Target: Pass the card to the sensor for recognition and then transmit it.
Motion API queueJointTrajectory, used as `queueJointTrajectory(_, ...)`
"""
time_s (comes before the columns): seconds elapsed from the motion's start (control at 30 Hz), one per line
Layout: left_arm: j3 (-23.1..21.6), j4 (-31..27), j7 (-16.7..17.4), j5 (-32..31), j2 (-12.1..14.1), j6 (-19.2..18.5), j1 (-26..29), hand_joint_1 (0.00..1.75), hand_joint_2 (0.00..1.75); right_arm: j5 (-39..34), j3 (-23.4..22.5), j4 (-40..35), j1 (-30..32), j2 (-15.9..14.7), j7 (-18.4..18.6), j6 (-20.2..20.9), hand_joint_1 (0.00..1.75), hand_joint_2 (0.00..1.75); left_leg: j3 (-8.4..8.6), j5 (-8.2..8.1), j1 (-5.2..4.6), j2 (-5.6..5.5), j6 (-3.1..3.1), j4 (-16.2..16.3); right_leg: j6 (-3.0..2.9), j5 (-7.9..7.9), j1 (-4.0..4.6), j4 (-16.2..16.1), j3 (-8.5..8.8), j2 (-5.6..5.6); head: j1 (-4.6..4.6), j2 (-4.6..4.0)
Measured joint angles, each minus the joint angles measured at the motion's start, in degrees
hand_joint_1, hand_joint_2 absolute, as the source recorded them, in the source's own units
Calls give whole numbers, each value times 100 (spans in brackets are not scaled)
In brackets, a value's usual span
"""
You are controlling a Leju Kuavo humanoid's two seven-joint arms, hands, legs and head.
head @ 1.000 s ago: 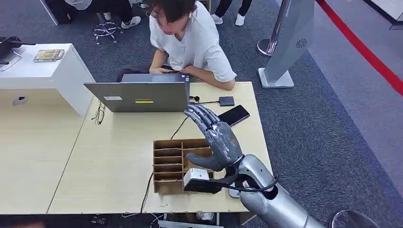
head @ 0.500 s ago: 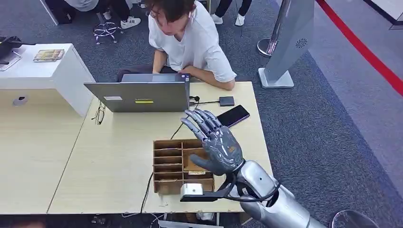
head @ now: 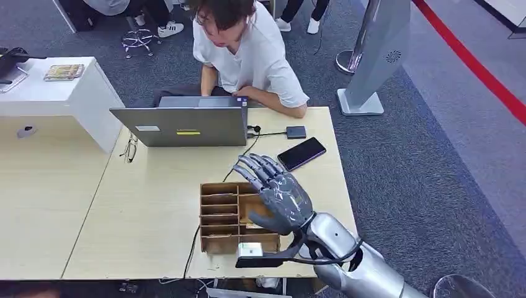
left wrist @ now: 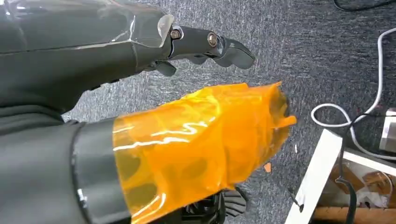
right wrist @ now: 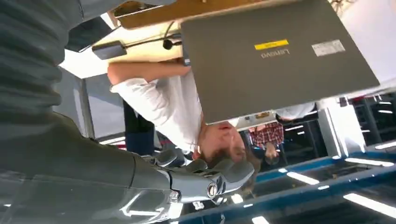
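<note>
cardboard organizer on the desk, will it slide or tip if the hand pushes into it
The cardboard organizer looks thin-walled and mostly empty, so probably light and apt to slide on the smooth desk. It sits low and wide, so tipping seems unlikely. Its thin dividers may bend under the right hand.

I see grey carpet (head: 428,161) w/ red stripe (head: 477,65), wood desks (head: 142,217), white cabinet (head: 74,93), grey stand (head: 375,56).

Laptop (head: 186,124) and black phone (head: 301,153) just beyond the fingertips; person (head: 248,56) behind laptop.
</note>
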Motion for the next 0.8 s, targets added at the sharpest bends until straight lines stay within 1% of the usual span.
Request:
queueJointTrajectory(0.47, 89, 0, 131, -199, 0, -29, -9, 0, 0, 743, 155, 365, -190, -127, 531, 0, 0, 175, 0, 0, 0, 0, 0, 0, 0, 0, 0, 0, 0, 0, 0, 0)
queueJointTrajectory(0.8, 162, 0, 166, -289, 0, -42, -10, 0, 0, 964, 155, 570, -201, -177, 688, 4, 0, 175, 1, 0, 0, 0, 0, 0, 0, 0, 0, 0, 0, 0, 0, 0)
